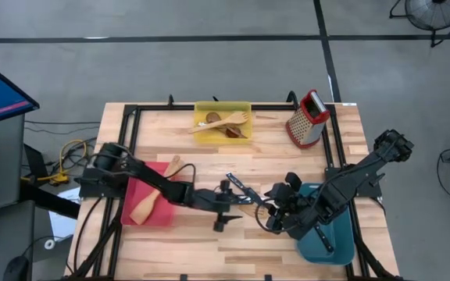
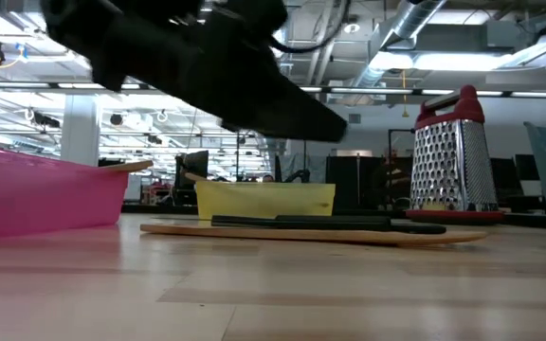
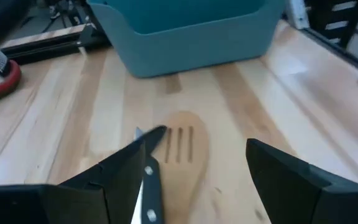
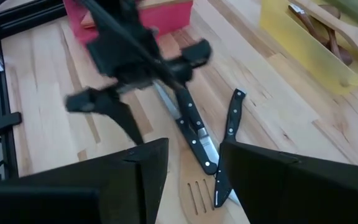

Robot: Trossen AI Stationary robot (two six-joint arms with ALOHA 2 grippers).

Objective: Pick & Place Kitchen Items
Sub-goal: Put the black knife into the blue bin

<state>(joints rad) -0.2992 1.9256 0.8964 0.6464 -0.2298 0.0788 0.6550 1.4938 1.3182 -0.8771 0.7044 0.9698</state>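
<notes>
A pale slotted turner (image 3: 182,146) lies flat on the table, with at least three black-handled knives (image 4: 194,130) lying on and around it; they also show in the low view (image 2: 320,224). My left gripper (image 3: 188,177) is open above the turner's head and one knife (image 3: 149,190), a finger on either side. My right gripper (image 4: 194,171) is open, facing it over the same utensils. In the high view the two grippers (image 1: 226,204) (image 1: 272,209) stand close together at the table's middle.
A yellow bin (image 1: 201,109) at the far edge holds a pale fork and dark wooden spoons. A red bin (image 1: 162,218) under my left arm holds a pale spatula (image 1: 148,203). A box grater (image 1: 307,119) stands far right. A teal bin (image 1: 330,242) is under my right arm.
</notes>
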